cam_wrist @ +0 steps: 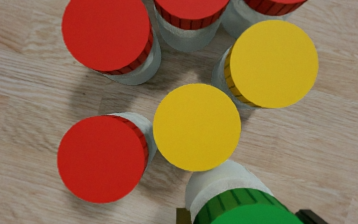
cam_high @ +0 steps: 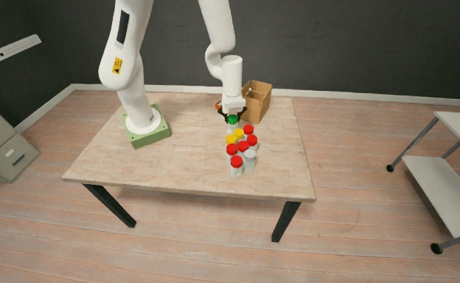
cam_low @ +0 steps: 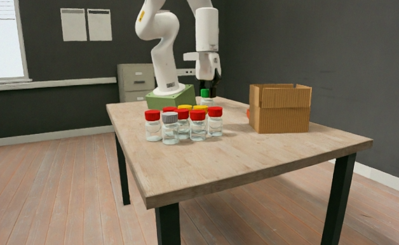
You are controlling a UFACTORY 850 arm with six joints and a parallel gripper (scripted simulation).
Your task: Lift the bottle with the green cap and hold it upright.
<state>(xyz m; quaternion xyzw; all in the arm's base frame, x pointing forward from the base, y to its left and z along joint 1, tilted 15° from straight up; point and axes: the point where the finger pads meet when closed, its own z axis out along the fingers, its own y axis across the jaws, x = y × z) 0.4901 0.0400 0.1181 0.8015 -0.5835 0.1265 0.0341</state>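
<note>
The green-capped bottle (cam_high: 232,122) is a small clear vial; it stands upright at the far end of the bottle cluster and is raised a little above the table. My gripper (cam_high: 231,118) is shut on its cap from above. It also shows in the exterior view (cam_low: 205,96) under the black fingers (cam_low: 209,91), and at the bottom edge of the wrist view (cam_wrist: 240,205). Two yellow-capped bottles (cam_wrist: 197,126) (cam_wrist: 272,63) stand right in front of it. Several red-capped bottles (cam_high: 236,164) and one grey-capped bottle (cam_high: 250,158) stand upright nearer the table's front.
An open cardboard box (cam_high: 257,100) stands on the table just right of the gripper. A small orange thing (cam_low: 248,112) peeks out beside the box. The robot's green base (cam_high: 146,126) is at the table's far left.
</note>
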